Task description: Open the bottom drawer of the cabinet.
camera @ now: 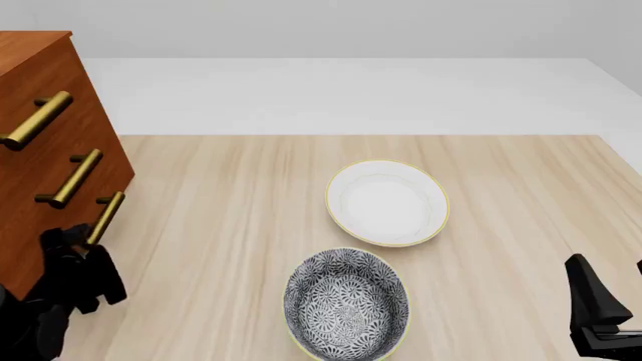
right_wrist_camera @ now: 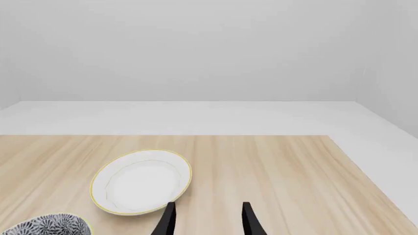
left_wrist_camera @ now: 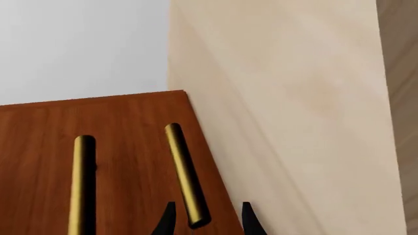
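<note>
The cabinet (camera: 89, 128) stands at the table's left edge, with three brass handles on its reddish-brown front. Its bottom drawer (camera: 30, 248) looks flush and closed. My left gripper (camera: 86, 247) is right at that drawer's bar handle (camera: 105, 216). In the left wrist view the handle (left_wrist_camera: 185, 171) runs down between the open left gripper (left_wrist_camera: 205, 223), its end lying between the two fingertips without being clamped. The middle drawer's handle (left_wrist_camera: 81, 186) shows beside it. My right gripper (camera: 612, 293) hangs open and empty at the near right, also seen as the right gripper (right_wrist_camera: 207, 223) over bare table.
A white bowl (camera: 386, 201) sits mid-table and a dark patterned bowl (camera: 346, 304) nearer the front. The right wrist view shows the white bowl (right_wrist_camera: 140, 181) and a bit of the patterned bowl (right_wrist_camera: 46, 226). The wooden table (camera: 221, 195) stretches right of the cabinet.
</note>
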Action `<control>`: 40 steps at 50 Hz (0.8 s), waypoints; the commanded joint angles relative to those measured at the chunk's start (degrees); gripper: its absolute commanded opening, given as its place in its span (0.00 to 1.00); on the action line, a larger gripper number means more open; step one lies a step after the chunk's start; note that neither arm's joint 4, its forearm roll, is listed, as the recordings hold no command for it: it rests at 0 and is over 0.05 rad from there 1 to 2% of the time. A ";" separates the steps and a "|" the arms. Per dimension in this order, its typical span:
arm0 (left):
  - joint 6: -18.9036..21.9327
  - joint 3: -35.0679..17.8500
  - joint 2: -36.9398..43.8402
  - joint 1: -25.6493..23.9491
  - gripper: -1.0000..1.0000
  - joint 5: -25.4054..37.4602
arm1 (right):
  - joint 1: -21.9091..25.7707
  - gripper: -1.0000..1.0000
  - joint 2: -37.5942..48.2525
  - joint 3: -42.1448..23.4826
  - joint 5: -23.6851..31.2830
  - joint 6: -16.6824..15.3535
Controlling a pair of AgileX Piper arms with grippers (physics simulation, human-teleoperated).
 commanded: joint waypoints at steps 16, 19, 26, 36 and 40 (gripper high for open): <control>4.29 -0.48 1.36 2.01 0.00 0.01 | -0.01 1.00 0.01 0.00 0.00 0.01; 4.37 -0.41 0.63 0.72 0.00 0.01 | 0.00 1.00 -0.01 0.00 -0.01 0.00; 3.92 0.83 -0.89 -1.58 0.00 0.01 | 0.00 1.00 0.00 0.00 0.00 0.01; 5.60 1.16 -2.04 -5.57 0.00 0.01 | 0.02 1.00 0.01 0.00 0.00 0.02; 5.05 0.38 -1.16 -6.44 0.00 0.01 | -0.01 1.00 0.01 0.00 0.01 0.02</control>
